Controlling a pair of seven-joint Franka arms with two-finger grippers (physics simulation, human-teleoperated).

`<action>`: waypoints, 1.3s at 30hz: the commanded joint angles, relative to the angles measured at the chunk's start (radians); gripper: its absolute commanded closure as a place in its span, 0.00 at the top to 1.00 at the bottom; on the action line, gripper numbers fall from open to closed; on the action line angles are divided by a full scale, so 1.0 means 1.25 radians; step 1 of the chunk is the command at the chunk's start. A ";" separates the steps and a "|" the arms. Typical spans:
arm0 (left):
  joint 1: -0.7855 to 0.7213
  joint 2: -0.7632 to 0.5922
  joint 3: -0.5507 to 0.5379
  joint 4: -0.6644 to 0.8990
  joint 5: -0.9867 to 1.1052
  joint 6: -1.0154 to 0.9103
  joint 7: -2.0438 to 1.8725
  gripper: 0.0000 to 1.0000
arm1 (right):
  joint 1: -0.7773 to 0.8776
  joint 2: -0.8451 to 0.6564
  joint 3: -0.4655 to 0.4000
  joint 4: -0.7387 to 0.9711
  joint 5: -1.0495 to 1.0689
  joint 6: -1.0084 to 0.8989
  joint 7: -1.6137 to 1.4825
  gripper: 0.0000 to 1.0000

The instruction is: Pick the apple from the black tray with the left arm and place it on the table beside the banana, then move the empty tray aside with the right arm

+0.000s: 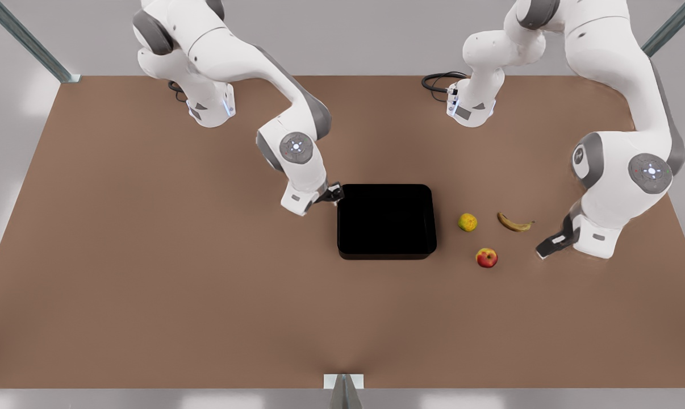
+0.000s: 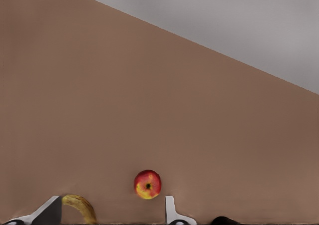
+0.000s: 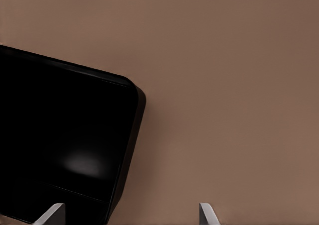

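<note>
The right gripper (image 1: pixel 335 195) reaches low to the black tray's (image 1: pixel 386 221) corner, fingers (image 3: pixel 207 215) spread with the rim between them. The left gripper (image 1: pixel 548 248) hangs high just beyond the banana (image 1: pixel 514 223) from the tray, fingers (image 2: pixel 171 212) apart, gripping nothing. The tray holds nothing; the apple (image 1: pixel 486 257) rests on the table (image 1: pixel 149 255) near the banana.
</note>
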 commanded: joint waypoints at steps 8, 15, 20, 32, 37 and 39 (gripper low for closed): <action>0.041 -0.042 0.005 0.004 -0.028 -0.196 0.444 1.00 | 0.035 0.131 0.002 0.009 0.031 0.201 0.546 1.00; 0.041 -0.040 0.005 0.003 -0.029 -0.199 0.443 1.00 | 0.036 0.172 0.011 -0.003 0.034 0.218 0.499 1.00; 0.041 -0.040 0.005 0.004 -0.029 -0.199 0.443 1.00 | 0.036 0.200 0.015 -0.015 0.034 0.226 0.392 0.99; 0.039 -0.028 0.005 0.020 -0.029 -0.199 0.443 1.00 | 0.035 0.207 0.015 -0.015 0.041 0.226 0.309 0.40; 0.037 -0.023 0.000 0.024 -0.040 -0.174 0.444 1.00 | 0.034 0.207 0.015 -0.015 0.042 0.221 0.294 0.20; 0.033 -0.023 0.000 0.024 -0.043 -0.173 0.444 1.00 | 0.034 0.207 0.015 -0.015 0.042 0.221 0.292 0.19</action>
